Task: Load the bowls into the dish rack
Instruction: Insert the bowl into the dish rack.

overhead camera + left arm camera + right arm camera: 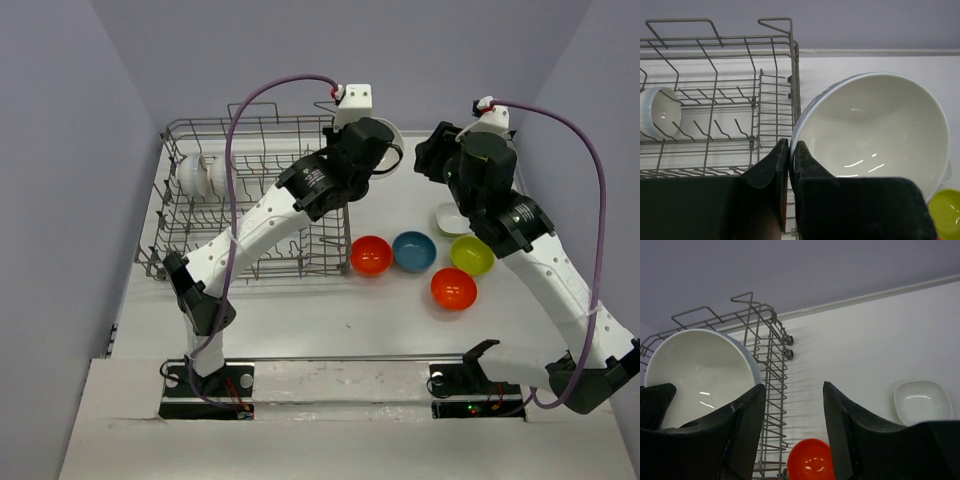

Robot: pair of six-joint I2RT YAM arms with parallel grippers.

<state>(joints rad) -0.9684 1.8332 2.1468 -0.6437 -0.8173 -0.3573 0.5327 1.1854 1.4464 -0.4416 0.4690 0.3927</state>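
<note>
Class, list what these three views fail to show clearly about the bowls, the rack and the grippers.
1. Top view: the white square dish is half covered by the right arm.
2. Top view: the white bowls in the dish rack overlap, so their number is unclear.
3. Left wrist view: the yellow-green bowl is cut off by the frame's corner.
4. Right wrist view: an orange bowl is cut off by the bottom edge.

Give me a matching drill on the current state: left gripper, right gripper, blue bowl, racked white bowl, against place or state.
1 left gripper
2 right gripper
3 blue bowl
4 racked white bowl

A open, empty
B on the table between orange-red bowl and yellow-green bowl
C on edge at the dish rack's left end
D shut on the held white bowl's rim

Pairs: 1-D, 2-A, 3-B, 4-C
</note>
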